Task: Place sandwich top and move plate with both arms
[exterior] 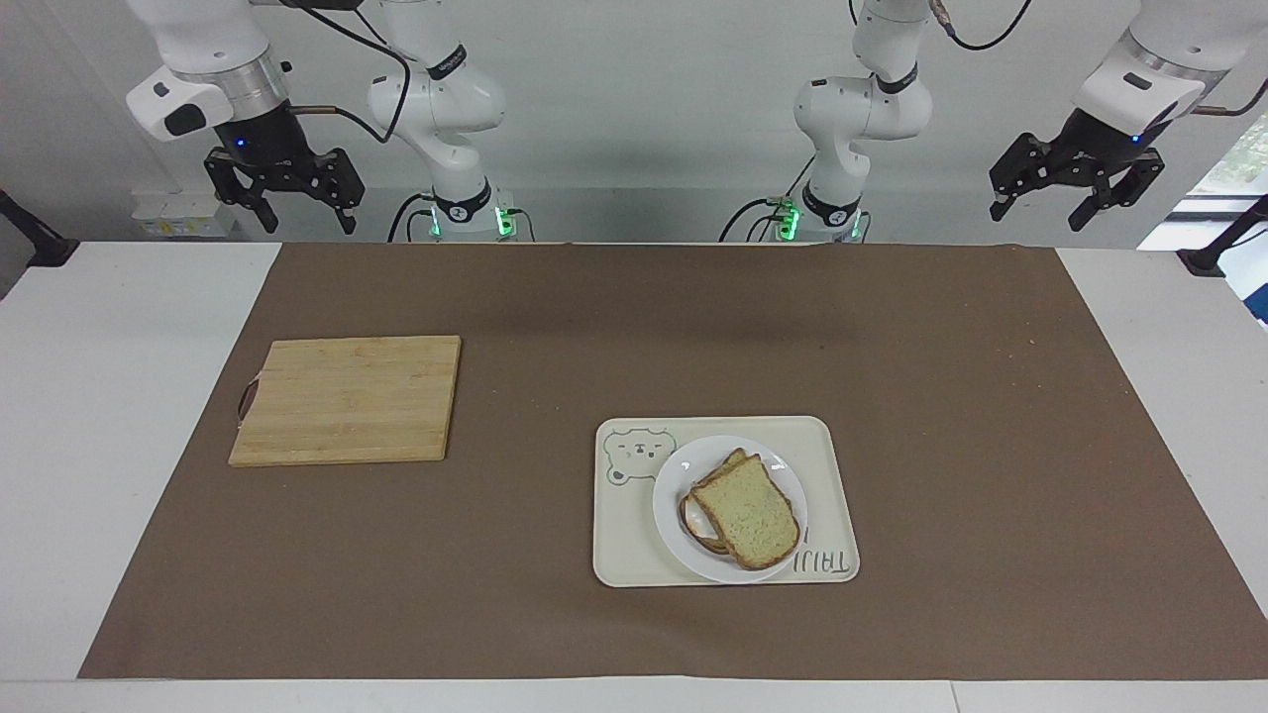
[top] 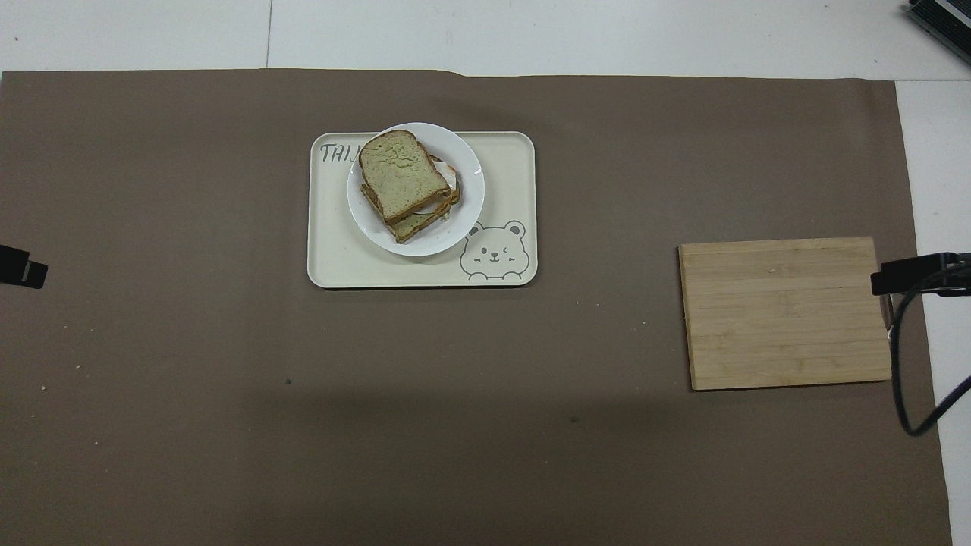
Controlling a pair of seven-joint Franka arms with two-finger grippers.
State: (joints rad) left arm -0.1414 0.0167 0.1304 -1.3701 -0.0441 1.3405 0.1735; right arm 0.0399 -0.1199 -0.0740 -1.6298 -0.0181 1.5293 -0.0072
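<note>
We read only one piece of lettering, dark capitals "TAI" on a corner of the cream tray (top: 516,152) toward the left arm's end, cut off by the white plate (top: 470,197), with a line-drawn bear face at another corner.

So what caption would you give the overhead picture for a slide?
Sandwich on a white plate on a bear tray, bare cutting board toward the right arm's end.

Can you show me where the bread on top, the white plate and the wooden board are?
sandwich top (exterior: 745,512), facing view, middle of the slice's face.
plate (exterior: 670,513), facing view, bare white rim beside the bread.
wooden board (top: 786,312), overhead view, middle of its top.
</note>
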